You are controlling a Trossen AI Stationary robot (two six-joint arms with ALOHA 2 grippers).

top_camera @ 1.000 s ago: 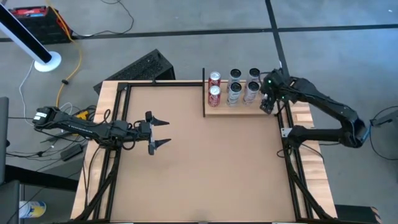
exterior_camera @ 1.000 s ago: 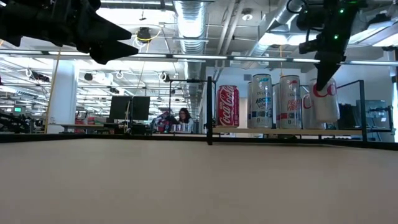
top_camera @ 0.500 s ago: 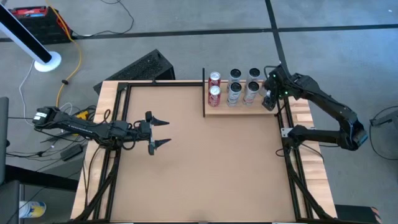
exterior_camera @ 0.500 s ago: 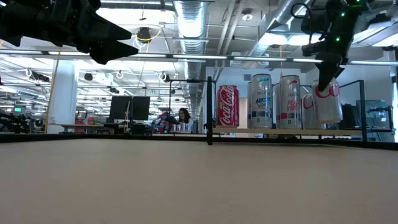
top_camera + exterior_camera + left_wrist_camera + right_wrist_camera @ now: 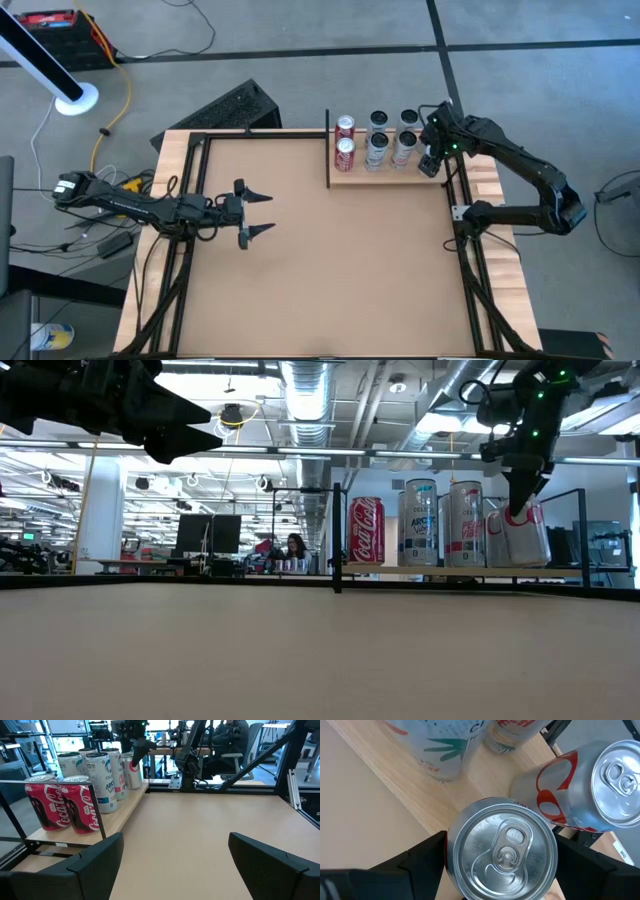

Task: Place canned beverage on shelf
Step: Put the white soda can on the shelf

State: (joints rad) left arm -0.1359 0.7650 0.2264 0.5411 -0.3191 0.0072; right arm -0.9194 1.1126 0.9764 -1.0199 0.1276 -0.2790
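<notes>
The shelf (image 5: pixel 385 177) is a pale wood board at the table's far right, with a black upright bar (image 5: pixel 328 150) on its left end. Two red cans (image 5: pixel 345 140) and several silver cans (image 5: pixel 392 135) stand on it. My right gripper (image 5: pixel 432 162) is over the shelf's right end, shut on a silver can with red marks (image 5: pixel 525 538), also seen in the right wrist view (image 5: pixel 501 851). My left gripper (image 5: pixel 258 212) is open and empty over the table's left part. My right gripper pinches the can between its two fingers (image 5: pixel 422 857), one on each side of the can's upper wall just under the rim (image 5: pixel 449 845). The fingers come from above, pointing down. The can hangs slightly tilted, its bottom (image 5: pixel 527 563) at the board or just above it; I cannot tell which.
A second silver can with red marks (image 5: pixel 592 785) stands close beside the held can. Tall silver cans (image 5: pixel 436 525) stand to its left on the shelf. A black frame rail (image 5: pixel 458 200) runs along the table's right side. Bare tabletop (image 5: pixel 330 270) lies in front.
My right gripper has gone down a little with the can, bringing its bottom closer to the shelf board. The can now stands slightly more tilted than before.
</notes>
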